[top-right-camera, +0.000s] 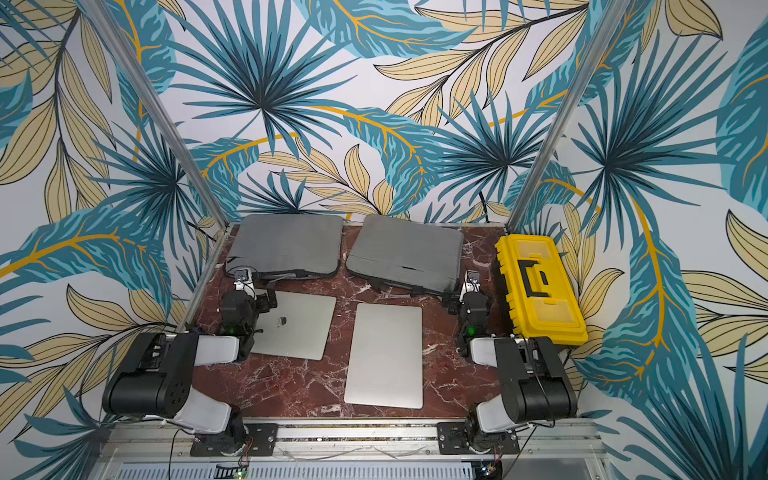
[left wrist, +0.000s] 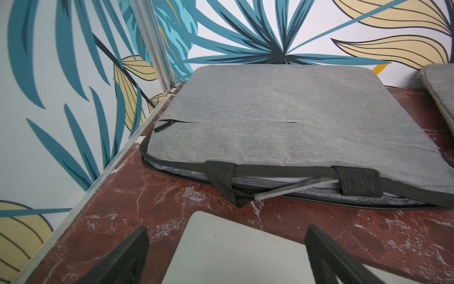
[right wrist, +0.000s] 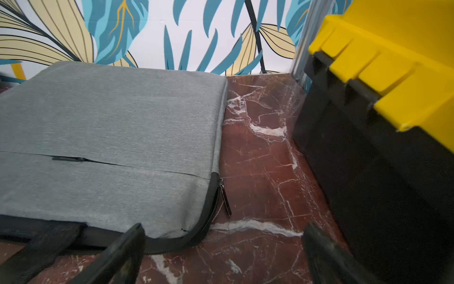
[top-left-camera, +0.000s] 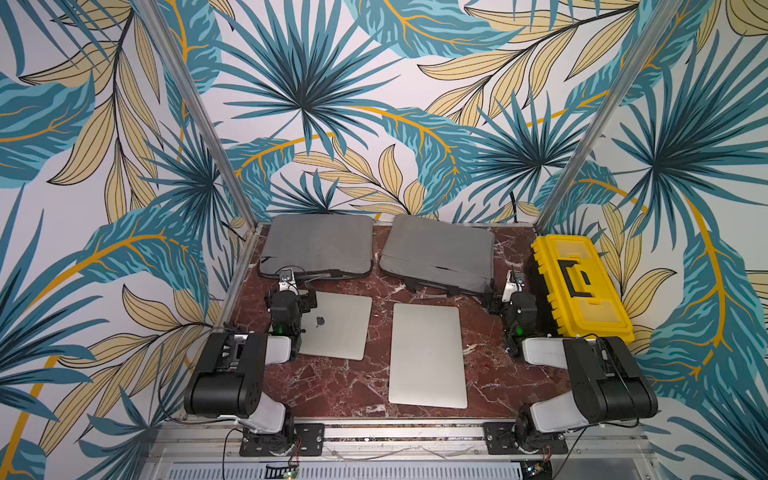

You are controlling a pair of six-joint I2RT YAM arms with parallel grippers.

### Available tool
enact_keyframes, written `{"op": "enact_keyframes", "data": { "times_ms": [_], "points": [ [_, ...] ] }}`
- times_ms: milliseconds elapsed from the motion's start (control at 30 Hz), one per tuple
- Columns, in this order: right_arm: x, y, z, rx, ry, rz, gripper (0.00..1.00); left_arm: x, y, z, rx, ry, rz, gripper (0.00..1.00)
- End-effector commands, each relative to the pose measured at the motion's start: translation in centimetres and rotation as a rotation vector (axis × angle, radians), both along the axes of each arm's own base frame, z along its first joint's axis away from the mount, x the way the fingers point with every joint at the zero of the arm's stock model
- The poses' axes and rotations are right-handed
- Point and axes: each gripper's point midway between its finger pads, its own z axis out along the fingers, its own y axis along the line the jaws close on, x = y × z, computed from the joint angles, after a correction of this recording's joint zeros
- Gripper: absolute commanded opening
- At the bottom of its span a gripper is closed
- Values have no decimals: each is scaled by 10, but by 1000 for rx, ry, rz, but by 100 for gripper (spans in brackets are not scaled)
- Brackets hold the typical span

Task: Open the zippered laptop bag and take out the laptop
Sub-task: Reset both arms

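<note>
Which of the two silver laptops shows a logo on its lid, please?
The left laptop, partly under the left arm; the central laptop has a plain lid.

On the table (top-left-camera: 340, 390), the left bag (top-left-camera: 318, 243) and the right bag (top-left-camera: 438, 249) lie side by side along the back edge. Before each lies a laptop: the left laptop (top-left-camera: 340, 328) close to its bag, the right laptop (top-left-camera: 426, 355) reaching nearer the front. The toolbox (top-left-camera: 582, 286) stands at the right edge, beside the right bag, not touching it
</note>
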Motion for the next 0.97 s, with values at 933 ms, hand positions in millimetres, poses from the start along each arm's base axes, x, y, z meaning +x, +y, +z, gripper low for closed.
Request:
{"op": "enact_keyframes", "data": {
  "times_ms": [933],
  "points": [
    [-8, -24, 10, 55, -95, -76, 99, 8, -17, 9, -49, -29, -120, 100]
  ]
}}
